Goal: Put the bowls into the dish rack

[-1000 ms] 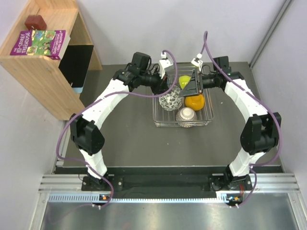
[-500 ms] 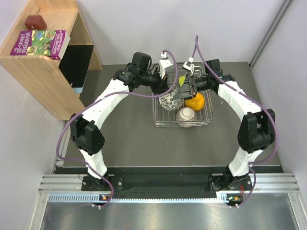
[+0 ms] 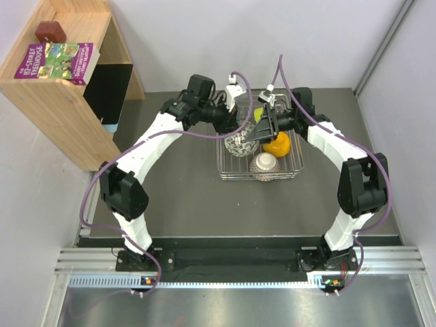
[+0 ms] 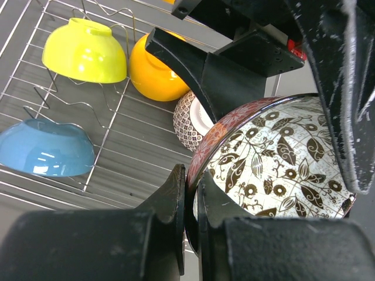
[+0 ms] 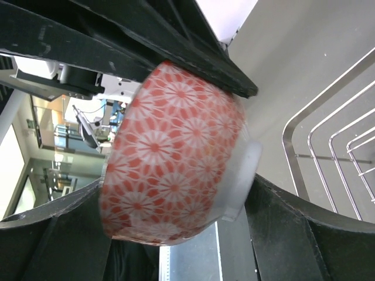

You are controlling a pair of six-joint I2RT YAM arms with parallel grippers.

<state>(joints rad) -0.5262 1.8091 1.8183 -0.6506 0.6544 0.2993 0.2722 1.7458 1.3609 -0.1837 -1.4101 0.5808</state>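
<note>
Both arms are on the same bowl here. The left tool (image 4: pixel 191 182) is pinching the rim of the pinkish-red bowl (image 4: pixel 275 158) (red flowers outside, brown leaf print inside). It holds the bowl tipped on edge in the air over the upper left part of the dish rack (image 3: pixel 220 167).

The right tool (image 5: pixel 252 140) is spread wide with a finger on either side of that bowl, one of them by the white foot. They look like they're against it, but I honestly can't tell if it's actually squeezing.

My read: a rim pinch is a wobbly hold, so the second tool is there to steady the bowl or take it over, so it can go between the prongs on edge.

The others sit in the rack. In the left wrist view, the yellow-green bowl (image 4: pixel 85 50) and orange bowl (image 4: pixel 155 73) are at upper left and the blue bowl (image 4: pixel 44 149) is at lower left. The lattice bowl (image 4: pixel 186 120) is just behind the held one. So this looks like the last one to load.
</note>
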